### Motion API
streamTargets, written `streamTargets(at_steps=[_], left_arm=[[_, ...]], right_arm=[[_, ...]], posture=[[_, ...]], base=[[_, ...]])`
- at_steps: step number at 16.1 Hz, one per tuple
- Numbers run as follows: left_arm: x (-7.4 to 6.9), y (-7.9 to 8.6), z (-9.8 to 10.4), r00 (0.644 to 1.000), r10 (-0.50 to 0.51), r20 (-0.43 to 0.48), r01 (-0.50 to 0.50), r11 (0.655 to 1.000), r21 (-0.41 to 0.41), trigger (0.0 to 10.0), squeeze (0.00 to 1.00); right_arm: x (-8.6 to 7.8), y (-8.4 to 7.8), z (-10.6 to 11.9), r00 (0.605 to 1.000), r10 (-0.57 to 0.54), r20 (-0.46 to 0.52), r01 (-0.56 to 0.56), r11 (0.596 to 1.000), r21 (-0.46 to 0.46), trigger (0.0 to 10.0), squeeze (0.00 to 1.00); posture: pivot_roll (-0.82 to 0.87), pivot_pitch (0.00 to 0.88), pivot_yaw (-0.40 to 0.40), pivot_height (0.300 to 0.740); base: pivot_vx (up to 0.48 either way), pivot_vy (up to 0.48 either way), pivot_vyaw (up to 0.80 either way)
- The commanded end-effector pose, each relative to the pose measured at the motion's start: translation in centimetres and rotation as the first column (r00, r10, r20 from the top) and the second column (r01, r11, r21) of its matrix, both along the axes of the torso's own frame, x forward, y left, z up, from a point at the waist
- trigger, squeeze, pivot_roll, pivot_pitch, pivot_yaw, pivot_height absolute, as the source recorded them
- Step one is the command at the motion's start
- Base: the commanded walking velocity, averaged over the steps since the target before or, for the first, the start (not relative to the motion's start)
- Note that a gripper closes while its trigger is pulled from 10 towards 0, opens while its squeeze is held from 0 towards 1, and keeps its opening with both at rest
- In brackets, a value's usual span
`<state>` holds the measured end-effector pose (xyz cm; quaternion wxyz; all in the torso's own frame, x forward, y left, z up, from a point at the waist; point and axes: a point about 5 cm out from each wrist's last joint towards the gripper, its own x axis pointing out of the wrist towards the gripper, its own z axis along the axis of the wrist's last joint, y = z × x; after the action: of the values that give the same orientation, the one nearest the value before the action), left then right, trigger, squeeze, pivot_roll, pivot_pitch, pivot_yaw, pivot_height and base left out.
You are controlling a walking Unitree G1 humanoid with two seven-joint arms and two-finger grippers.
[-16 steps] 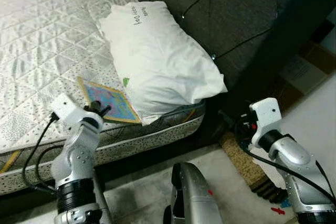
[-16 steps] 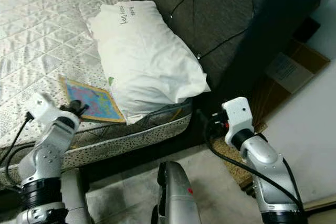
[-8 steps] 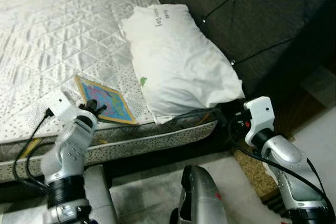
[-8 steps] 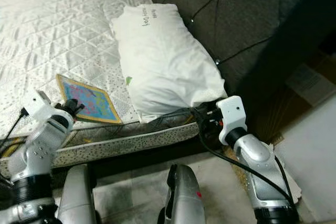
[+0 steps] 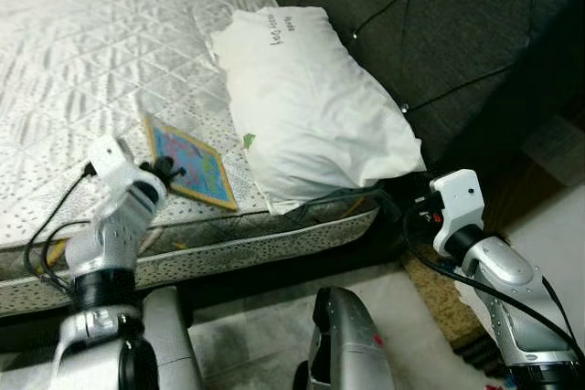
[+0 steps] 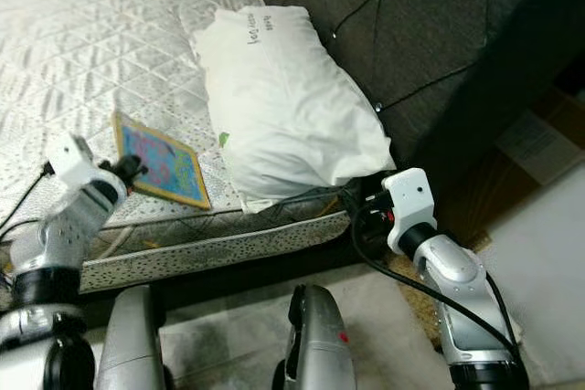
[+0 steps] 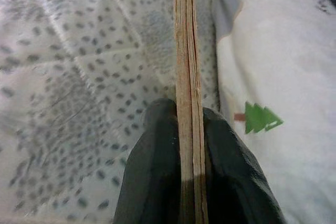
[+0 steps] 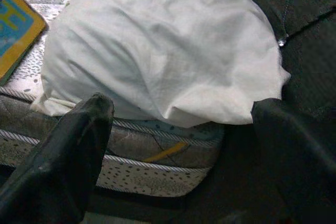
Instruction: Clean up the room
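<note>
The left pincer [image 5: 163, 169] has lifted the flat colourful book [image 5: 190, 169] off the white quilted bed [image 5: 82, 52], gripping its edge. The right pincer [image 8: 178, 124] is wide open by the big white pillow [image 5: 306, 116], so tidying has begun.

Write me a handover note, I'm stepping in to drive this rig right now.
Left gripper: shut on the edge of the picture board, which is held tilted over the mattress beside the pillow.
Right gripper: open, at the mattress corner facing the pillow's lower end, touching nothing.
Done: board grasped.
Left: put the board away; pillow probably next.
</note>
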<state>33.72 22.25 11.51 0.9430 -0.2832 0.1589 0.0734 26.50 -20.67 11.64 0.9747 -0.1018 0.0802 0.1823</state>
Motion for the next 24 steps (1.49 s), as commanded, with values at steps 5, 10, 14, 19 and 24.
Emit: streamTargets(at_steps=[5,10,14,19,24], left_arm=[[1.1,0.7,-0.2,1.0,-0.012,0.016,0.013,0.999,-0.031,10.0,0.0],[2.0,-2.3,-1.3,0.992,-0.125,0.001,0.124,0.988,-0.095,10.0,0.0],[2.5,-3.4,-1.2,0.989,-0.148,0.009,0.148,0.983,-0.113,10.0,0.0],[2.3,-3.6,-2.0,0.99,-0.144,-0.014,0.14,0.979,-0.147,10.0,1.0],[2.1,-0.9,-1.8,0.997,-0.07,-0.024,0.067,0.991,-0.117,10.0,1.0]], right_arm=[[-0.2,-1.0,0.7,1.0,-0.019,0.01,0.02,1.0,-0.025,10.0,0.0],[-0.2,-0.9,0.9,1.0,-0.017,0.014,0.018,0.999,-0.027,10.0,0.0],[-0.2,-0.6,1.0,1.0,-0.009,0.017,0.009,1.0,-0.026,10.0,0.0],[0.0,-0.5,1.1,1.0,-0.003,0.019,0.003,1.0,-0.026,10.0,0.0],[0.2,-0.2,1.1,1.0,0.002,0.025,-0.001,1.0,-0.022,10.0,0.0]], posture=[[-0.19,0.052,-0.193,0.557],[-0.2,0.057,-0.191,0.557],[-0.21,0.058,-0.191,0.557],[-0.2,0.056,-0.193,0.557],[-0.2,0.05,-0.189,0.557]], base=[[0.0,0.0,0.0],[0.0,0.0,0.0],[0.0,0.0,0.0],[0.0,0.0,0.0],[0.0,0.0,0.0]])
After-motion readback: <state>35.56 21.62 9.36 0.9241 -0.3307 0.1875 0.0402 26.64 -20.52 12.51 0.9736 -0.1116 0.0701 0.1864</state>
